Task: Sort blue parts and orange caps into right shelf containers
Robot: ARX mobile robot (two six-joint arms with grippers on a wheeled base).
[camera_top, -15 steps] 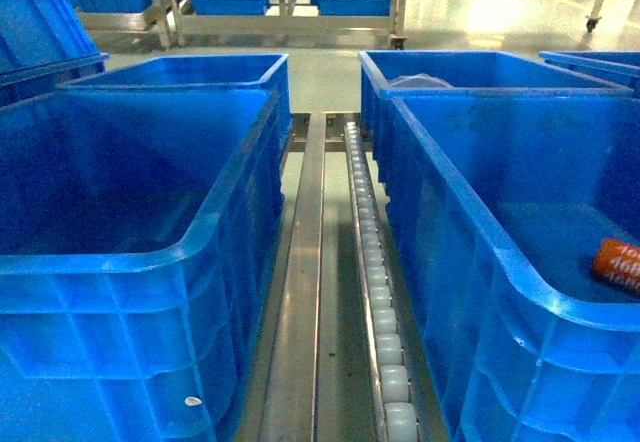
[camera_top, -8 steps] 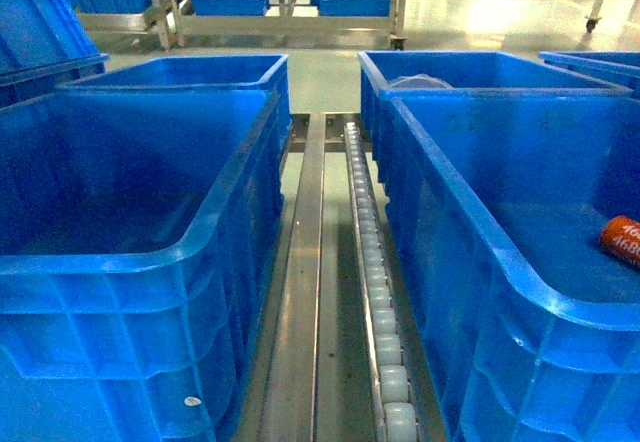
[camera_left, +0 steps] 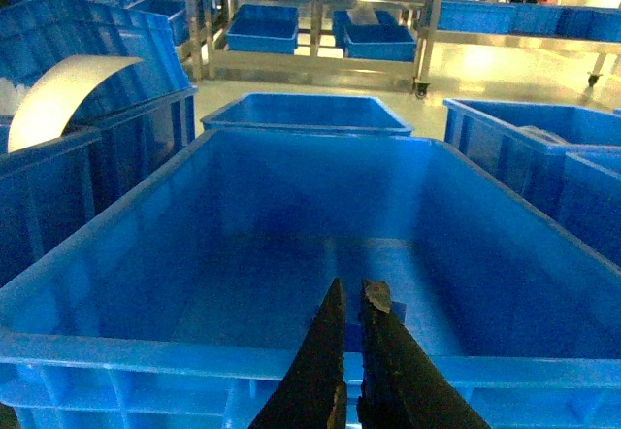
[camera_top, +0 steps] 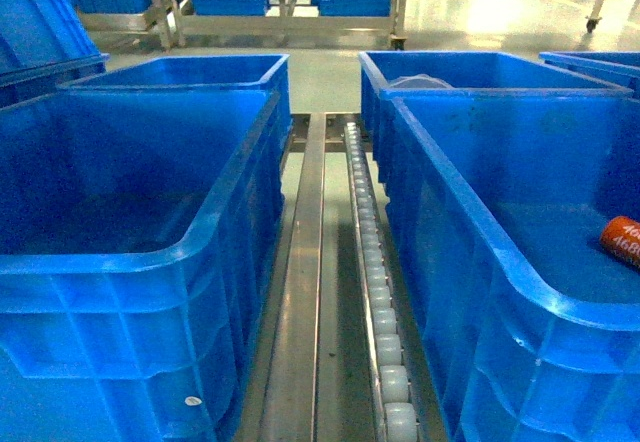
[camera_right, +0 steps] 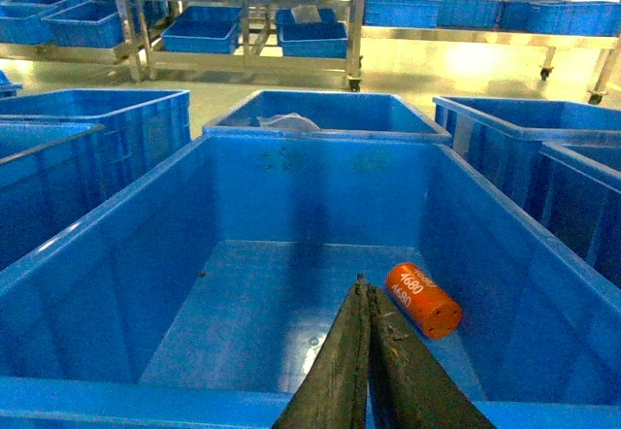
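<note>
Two large blue containers fill the head view, a left one [camera_top: 150, 257] and a right one [camera_top: 560, 302]. One orange cap [camera_right: 422, 300] with white "4680" print lies on its side on the right container's [camera_right: 146, 395] floor, and it also shows at the head view's right edge [camera_top: 622, 240]. My right gripper [camera_right: 365, 285] hangs shut and empty over that container's near rim, just left of the cap. Over the left container's [camera_left: 194, 351] near rim my left gripper [camera_left: 354, 288] is shut. A small blue shape [camera_left: 398, 311] peeks out behind its right fingertip, mostly hidden. Neither gripper shows in the head view.
A steel rail and a roller track [camera_top: 375, 292] run between the two containers. More blue bins stand behind [camera_top: 200, 67], one holding something white [camera_top: 415, 82]. Metal racks with smaller bins [camera_top: 290, 2] line the back. A white curved sheet [camera_left: 58, 99] sits in a bin at far left.
The orange cap shifted slightly up and right on the container floor in the first half second, then lay still. Nothing else moved but my grippers.
</note>
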